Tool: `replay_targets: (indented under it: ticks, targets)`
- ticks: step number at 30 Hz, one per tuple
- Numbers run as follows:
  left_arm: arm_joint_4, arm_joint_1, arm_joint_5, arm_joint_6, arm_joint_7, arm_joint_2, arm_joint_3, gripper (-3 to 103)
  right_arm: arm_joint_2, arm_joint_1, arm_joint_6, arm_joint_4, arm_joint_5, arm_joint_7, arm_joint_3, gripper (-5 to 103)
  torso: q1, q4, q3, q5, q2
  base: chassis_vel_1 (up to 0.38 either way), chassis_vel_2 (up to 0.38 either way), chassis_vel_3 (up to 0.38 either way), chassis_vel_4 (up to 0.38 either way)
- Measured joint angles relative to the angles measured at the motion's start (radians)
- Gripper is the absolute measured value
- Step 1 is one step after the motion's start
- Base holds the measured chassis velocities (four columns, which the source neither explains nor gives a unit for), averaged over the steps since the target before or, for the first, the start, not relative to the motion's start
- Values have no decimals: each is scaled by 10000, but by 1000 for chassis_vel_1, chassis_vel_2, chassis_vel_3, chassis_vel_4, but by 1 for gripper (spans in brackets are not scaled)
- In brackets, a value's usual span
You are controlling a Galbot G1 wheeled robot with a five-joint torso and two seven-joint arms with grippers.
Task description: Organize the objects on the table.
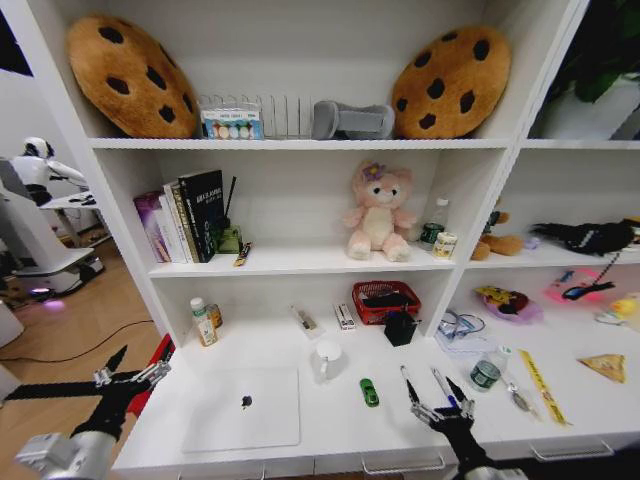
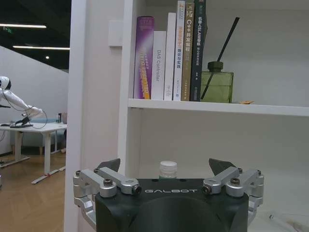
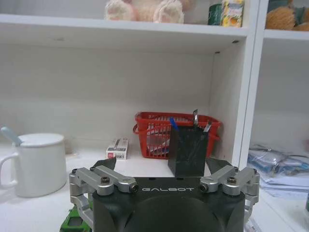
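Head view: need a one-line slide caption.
Both grippers, left and right, hover open at the white desk's front edge, flanking a closed silver laptop and green toy car.

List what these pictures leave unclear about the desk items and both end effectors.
- Small dark item on the laptop, head view: too small to identify.
- Green toy car, right wrist view: mostly hidden behind the right end effector.
- Pen holder contents, right wrist view: only tips show.
- Left end effector, left wrist view: fingers partly hidden by its housing.

The right tool [image 3: 163, 166] body hides most of the green toy car [image 3: 72, 223].
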Motion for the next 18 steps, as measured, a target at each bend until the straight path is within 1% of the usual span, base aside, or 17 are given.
replay_targets:
  ticks: [2,5,7,8,10,11,13,18]
  targets:
    - [0,0,5,-2,2,11,7,100,-173,385,-165,-429,-124,-6,-461,100,0,4,0,1,0,0,0,0,0]
    - [0,0,6,-2,4,13,11,100,-188,513,-261,-546,-180,-8,-632,100,1,4,0,1,-1,0,0,0,0]
    - [0,0,11,-3,6,21,16,100,-273,934,-515,-893,-640,-14,-1215,100,1,-1,0,1,0,0,0,0,0]
    - [0,0,11,-3,6,21,16,100,-273,934,-515,-893,-640,-14,-1215,100,1,-1,0,1,0,0,0,0,0]
    - [1,0,14,-3,9,24,18,100,-469,1318,-716,-1112,-948,-18,-1744,100,0,3,1,0,0,0,0,0,0]
    - [1,0,14,-3,9,24,18,100,-469,1318,-716,-1112,-948,-18,-1744,100,0,3,1,0,0,0,0,0,0]
    - [1,0,18,-4,11,27,22,100,-631,1698,-883,-1283,-1168,22,-2197,100,0,2,1,1,0,0,0,0,0]
    - [1,0,23,-4,12,30,25,100,-710,2067,-1017,-1486,-1368,117,-2548,100,1,1,1,1,-1,0,0,0,0]
